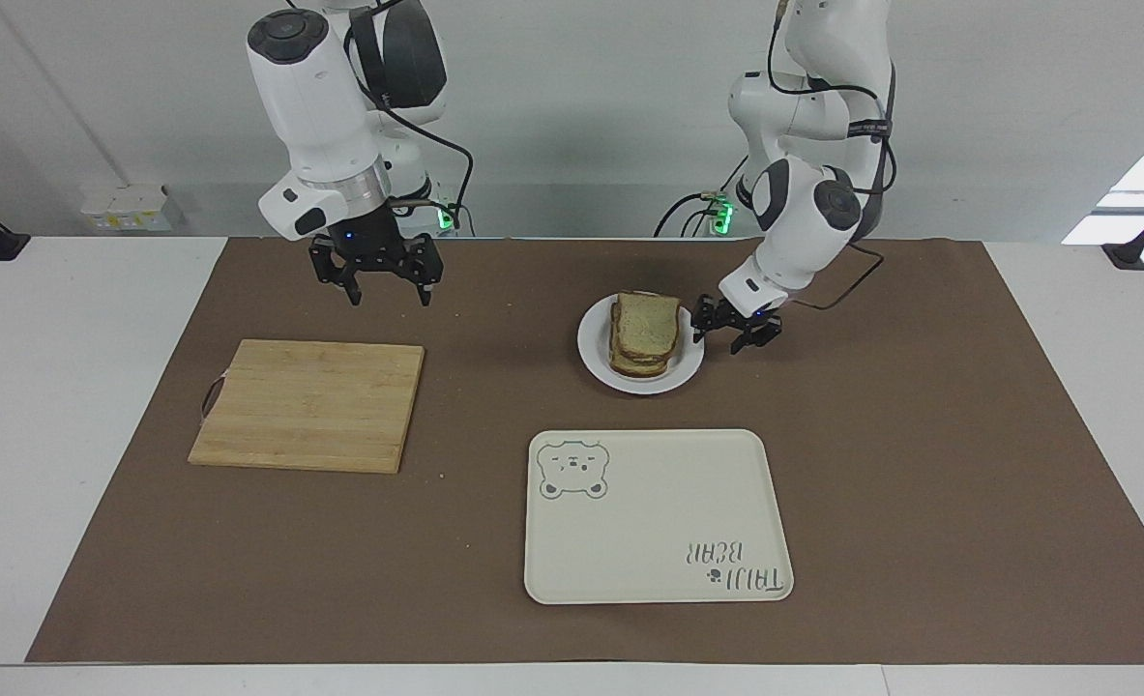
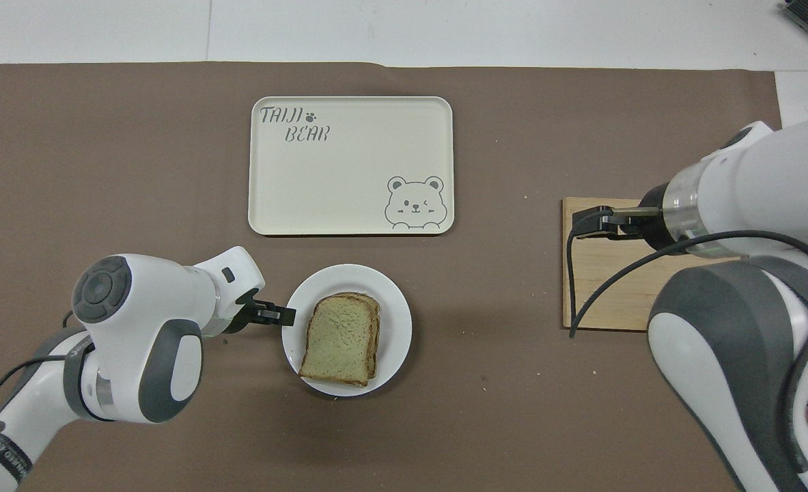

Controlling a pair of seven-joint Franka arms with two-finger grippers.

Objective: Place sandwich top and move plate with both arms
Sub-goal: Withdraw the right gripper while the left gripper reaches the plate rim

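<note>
The sandwich top, a pale speckled bread slice with a brown crust, lies flat on top of the stack on the small white plate. My left gripper is open near the plate's rim, on the side toward the left arm's end. I cannot tell whether it touches the rim. My right gripper is open and empty, raised over the cutting board's edge that faces the plate.
A wooden cutting board lies toward the right arm's end of the table. A cream rectangular tray with a bear drawing lies farther from the robots than the plate. A brown mat covers the table.
</note>
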